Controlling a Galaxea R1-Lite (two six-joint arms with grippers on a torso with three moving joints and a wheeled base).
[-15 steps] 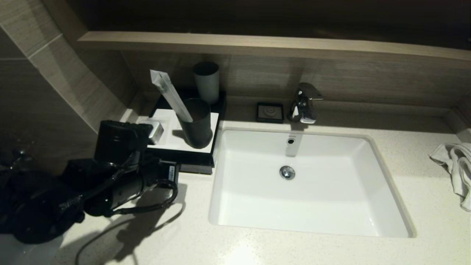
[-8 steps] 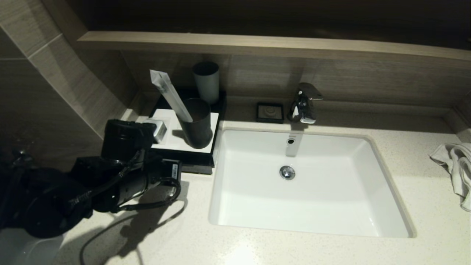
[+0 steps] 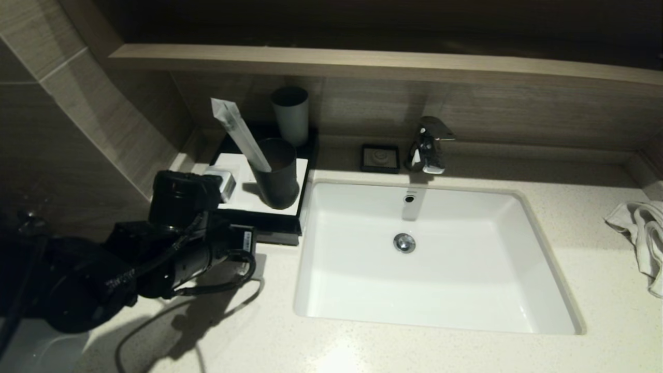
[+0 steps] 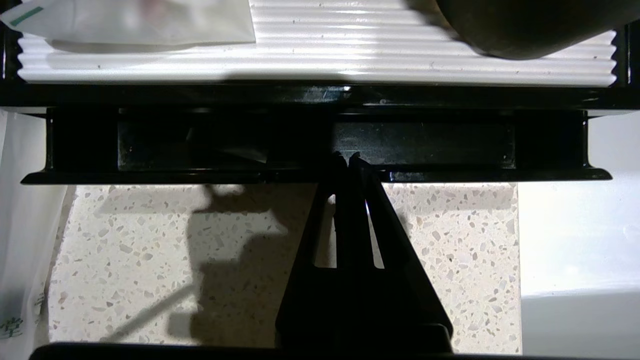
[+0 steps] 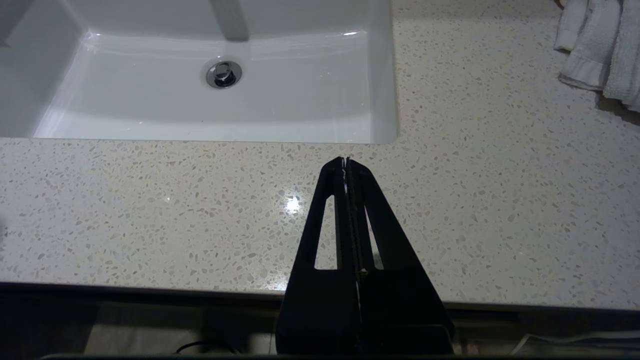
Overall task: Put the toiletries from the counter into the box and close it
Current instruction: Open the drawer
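The black box [image 3: 259, 220] with its ribbed white top [image 4: 350, 55] stands left of the sink, its drawer [image 4: 425, 145] a little way out. My left gripper [image 4: 348, 156] is shut and empty, its tips at the drawer's front lip; in the head view the left arm [image 3: 181, 248] hides it. A translucent packet with a green mark [image 4: 135, 21] lies on the white top [image 3: 224, 182]. A long packet [image 3: 241, 135] stands in the dark cup [image 3: 279, 173] on the box. Another pale packet [image 4: 20, 225] lies on the counter [image 3: 362, 347], on the box's side away from the sink. My right gripper [image 5: 346, 160] hangs shut over the counter's front edge.
The white sink basin [image 3: 440, 290] fills the middle, with the faucet [image 3: 427, 145] and a small black dish [image 3: 380, 158] behind it. A grey cup [image 3: 291, 115] stands at the back of the box. A white towel [image 3: 645, 238] lies at the far right.
My left arm has shifted right, closer to the front of the box. Everything else has stayed where it was.
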